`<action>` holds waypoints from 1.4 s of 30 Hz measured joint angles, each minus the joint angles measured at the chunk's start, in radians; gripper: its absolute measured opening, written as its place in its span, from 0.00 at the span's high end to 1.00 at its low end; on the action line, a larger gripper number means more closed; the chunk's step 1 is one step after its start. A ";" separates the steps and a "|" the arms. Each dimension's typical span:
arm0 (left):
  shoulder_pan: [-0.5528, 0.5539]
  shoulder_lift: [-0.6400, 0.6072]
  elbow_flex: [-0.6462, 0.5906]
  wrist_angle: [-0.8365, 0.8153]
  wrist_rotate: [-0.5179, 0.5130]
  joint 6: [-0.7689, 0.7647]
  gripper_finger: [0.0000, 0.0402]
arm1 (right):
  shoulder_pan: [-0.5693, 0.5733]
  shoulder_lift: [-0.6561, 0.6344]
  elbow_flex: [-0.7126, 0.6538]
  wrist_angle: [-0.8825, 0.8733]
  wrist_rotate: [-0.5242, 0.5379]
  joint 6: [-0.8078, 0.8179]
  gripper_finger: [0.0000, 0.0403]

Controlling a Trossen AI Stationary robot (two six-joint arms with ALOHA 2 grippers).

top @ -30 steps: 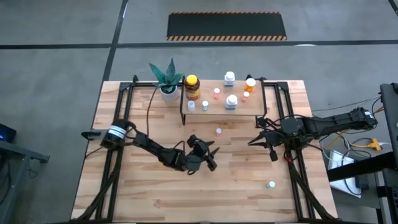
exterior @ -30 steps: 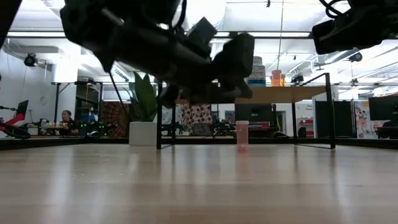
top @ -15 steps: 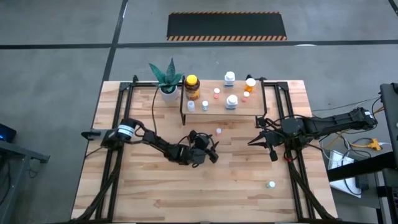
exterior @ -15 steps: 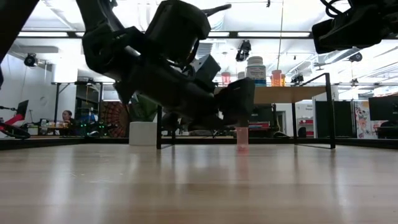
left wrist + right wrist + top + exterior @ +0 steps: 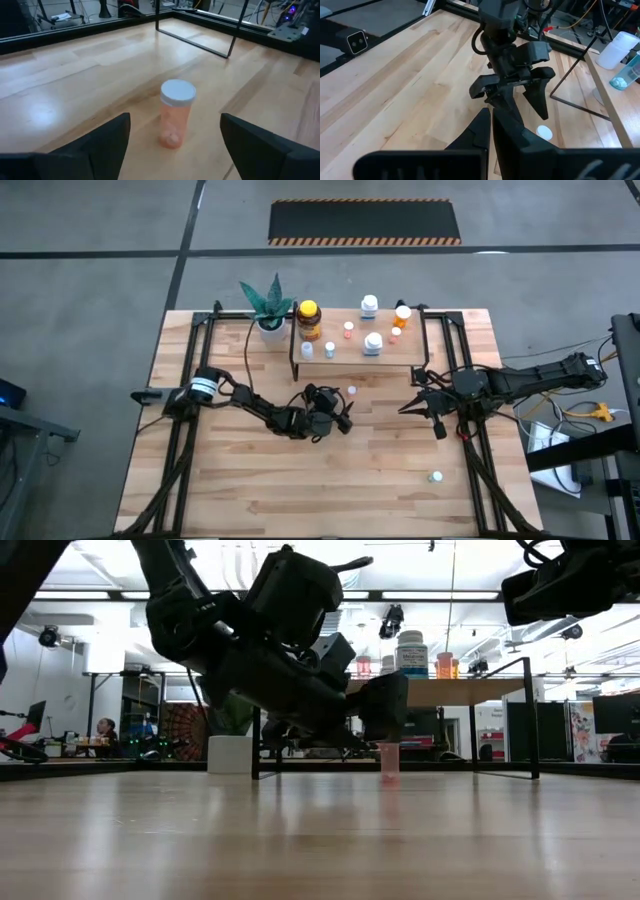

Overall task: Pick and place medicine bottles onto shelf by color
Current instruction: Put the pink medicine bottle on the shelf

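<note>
Left hand point(image 5: 172, 145) spread wide before the small pink, white-capped bottle point(image 5: 175, 119) mid-frame; centre it between the fingers, then clench gently.

My left gripper point(image 5: 340, 412) sits just in front of the shelf point(image 5: 400, 356), close beside a small pink, white-capped bottle point(image 5: 352, 391) standing on the table point(image 5: 230, 490). My right gripper point(image 5: 432, 413) waits off the shelf's right front leg. A green, white-capped bottle point(image 5: 436, 477) stands well in front of the shelf, toward the right.
</note>
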 joint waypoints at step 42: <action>0.049 0.134 0.106 0.053 -0.076 0.078 0.49 | 0.000 0.002 -0.008 0.018 0.003 -0.015 0.97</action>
